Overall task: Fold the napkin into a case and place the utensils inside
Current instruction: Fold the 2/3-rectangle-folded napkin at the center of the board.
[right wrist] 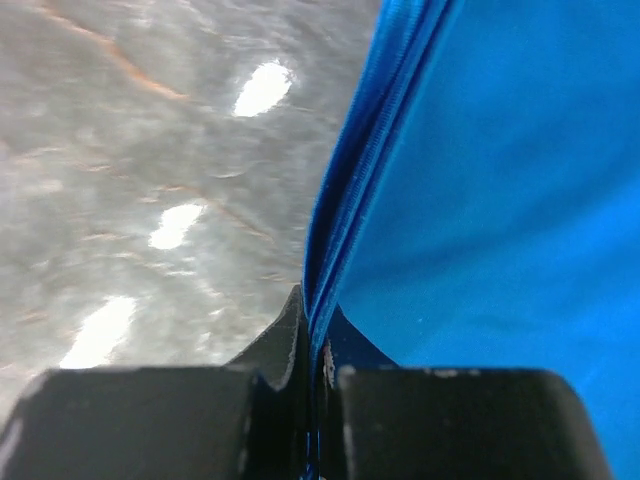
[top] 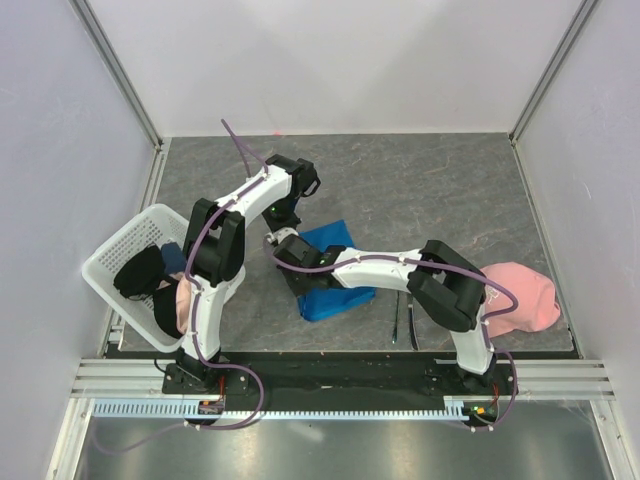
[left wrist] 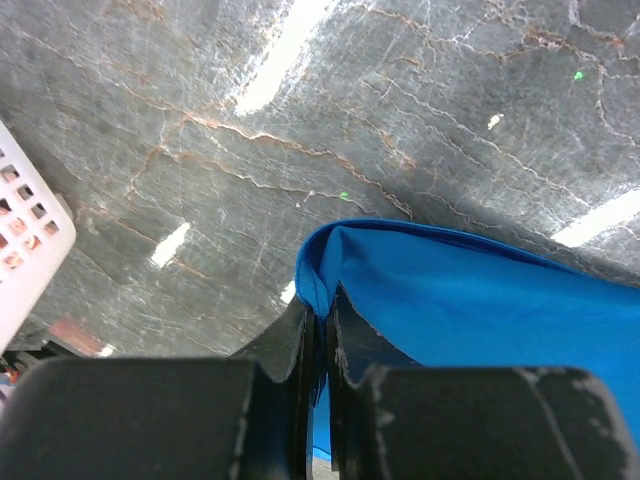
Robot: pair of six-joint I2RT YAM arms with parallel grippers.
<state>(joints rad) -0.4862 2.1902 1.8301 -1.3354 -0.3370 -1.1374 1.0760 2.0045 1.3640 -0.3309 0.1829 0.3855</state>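
"Blue fabric at the centre of the top view: is that the napkin [top: 337, 300]?"

"Yes. It is lying on the grey marbled table [top: 450, 190] as a partly folded patch between the two arms. Both grippers are meeting it toward its left side."

"What is the left gripper [left wrist: 318, 312] doing?"

"Its jaws are pressing together on a rolled-over corner of the cloth. In the left wrist view the blue edge is curling up just ahead of the fingertips, and a corner of the white basket [left wrist: 22, 235] is showing at the left margin."

"And the right gripper [right wrist: 308, 305]?"

"It is likewise clamping the napkin — its jaws are sitting closed on a layered edge. Several blue plies are running away from the tips, with cloth to the right and bare table to the left."

"Where are the utensils [top: 395, 322] lying?"

"They are resting side by side on the table, just right of the napkin and apart from it, near the right arm's elbow — too small here to tell fork from knife. A pale pink cloth [top: 525, 295] is lying at the table's right edge."
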